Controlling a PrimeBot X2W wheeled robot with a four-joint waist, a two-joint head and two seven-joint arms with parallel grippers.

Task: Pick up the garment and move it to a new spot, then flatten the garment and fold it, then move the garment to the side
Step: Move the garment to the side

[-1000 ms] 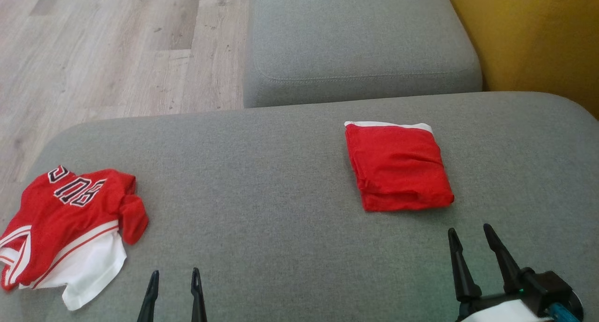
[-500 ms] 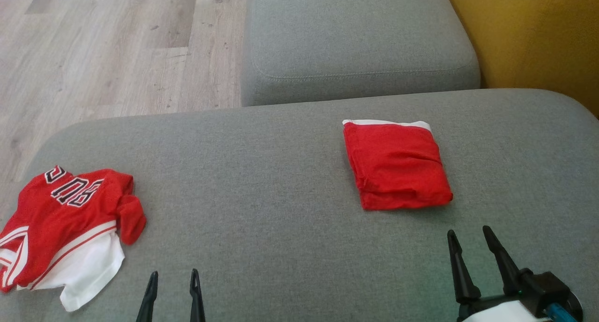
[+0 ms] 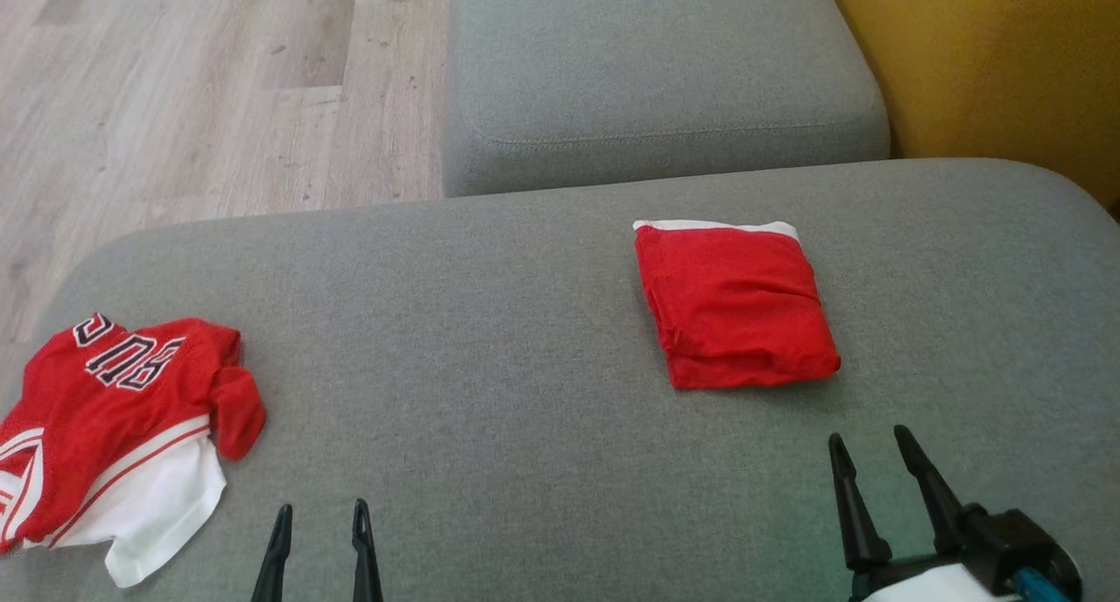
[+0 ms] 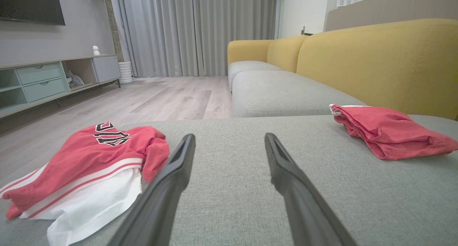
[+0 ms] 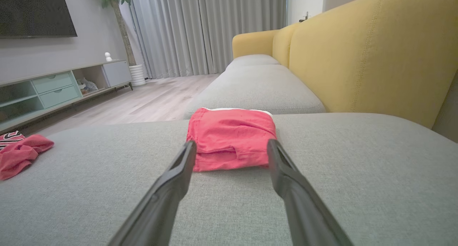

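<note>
Since the left gripper and right gripper both hang spread wide and empty over the near edge of the grey cushion, the folded red garment at far right looks parked aside, with the crumpled jersey at near left likely next.

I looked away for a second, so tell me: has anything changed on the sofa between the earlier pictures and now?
Nothing was moved, grasped or let go. The whole head view slid slightly, so the camera shifted, not the things. The folded red garment and the crumpled jersey lie on the grey sofa as before; the left gripper and right gripper stay open and empty.
</note>
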